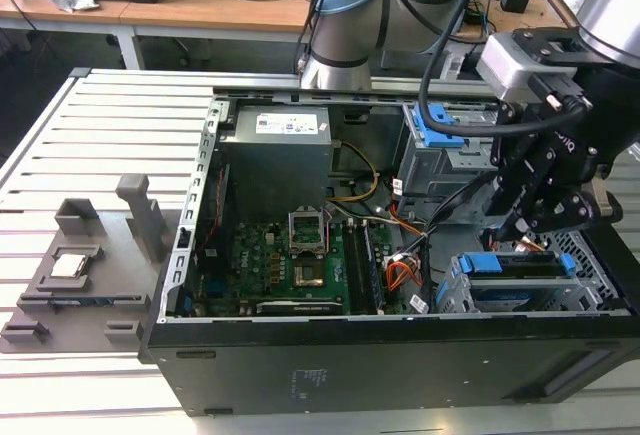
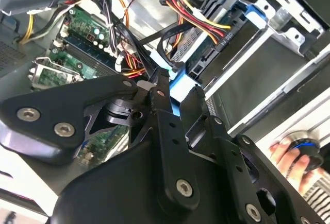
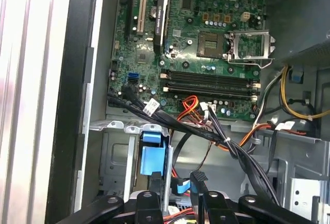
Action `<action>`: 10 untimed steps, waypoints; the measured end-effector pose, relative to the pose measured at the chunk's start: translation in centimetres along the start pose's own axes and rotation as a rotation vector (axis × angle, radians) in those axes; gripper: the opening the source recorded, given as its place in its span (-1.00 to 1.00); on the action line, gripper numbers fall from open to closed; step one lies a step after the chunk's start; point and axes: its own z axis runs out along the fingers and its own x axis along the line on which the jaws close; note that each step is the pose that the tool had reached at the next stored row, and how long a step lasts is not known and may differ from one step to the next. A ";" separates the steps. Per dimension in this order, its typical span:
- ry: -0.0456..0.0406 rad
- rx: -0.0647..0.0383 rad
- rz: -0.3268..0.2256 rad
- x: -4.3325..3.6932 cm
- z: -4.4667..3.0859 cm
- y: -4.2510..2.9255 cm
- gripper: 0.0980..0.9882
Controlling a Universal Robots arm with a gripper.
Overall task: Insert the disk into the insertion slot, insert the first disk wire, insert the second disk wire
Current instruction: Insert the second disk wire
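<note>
We see the disk [image 1: 520, 280] already seated in the insertion slot [image 1: 590, 300], the low perforated cage at the corner of the open computer case [image 1: 400, 365] nearest the exterior view's right, its blue bracket showing along the top. The gripper [image 1: 522, 227] hangs just above the disk's inner end, among the loose cables [image 1: 420, 245]. In both wrist views its black fingers [image 2: 160, 87] sit close together beside a black connector [image 3: 198, 176], but we cannot tell whether they are clenched on anything.

Evenly and brightly lit from overhead, with soft shadows inside the case [image 1: 400, 355]. Blurred close up at the gripper [image 2: 172, 100]; mild glare beyond the fingertips.
</note>
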 end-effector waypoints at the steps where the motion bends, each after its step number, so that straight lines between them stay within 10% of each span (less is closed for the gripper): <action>1: 0.0003 0.000 -0.007 -0.02 0.08 -0.01 -0.41; 10: 0.0197 -0.002 -0.010 -0.99 1.74 -0.20 -0.41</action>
